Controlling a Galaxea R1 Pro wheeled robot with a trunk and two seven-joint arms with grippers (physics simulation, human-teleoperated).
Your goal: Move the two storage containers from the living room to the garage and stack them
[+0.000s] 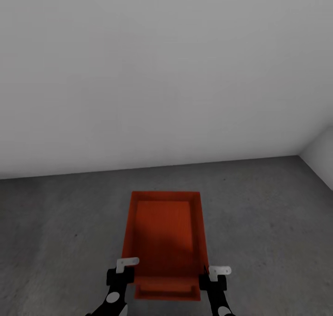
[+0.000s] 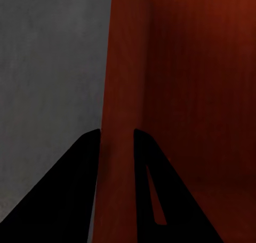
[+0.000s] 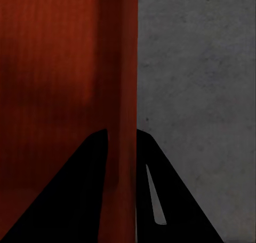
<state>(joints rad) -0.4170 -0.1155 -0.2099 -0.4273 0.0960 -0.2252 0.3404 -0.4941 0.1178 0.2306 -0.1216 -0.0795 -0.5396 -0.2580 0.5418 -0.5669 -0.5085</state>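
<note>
In the garage, a red-orange open-topped storage container lies lengthwise in front of me over the dark grey concrete floor. My left gripper is shut on its left wall near the near end, and my right gripper is shut on its right wall. The left wrist view shows the left gripper with black fingers on either side of the thin orange wall. The right gripper pinches the other wall the same way. I cannot tell whether the bin rests on the floor or hangs above it.
A plain white wall stands close ahead. A second white wall meets it in a corner at the far right. Grey concrete runs to both sides of the bin and on to the wall.
</note>
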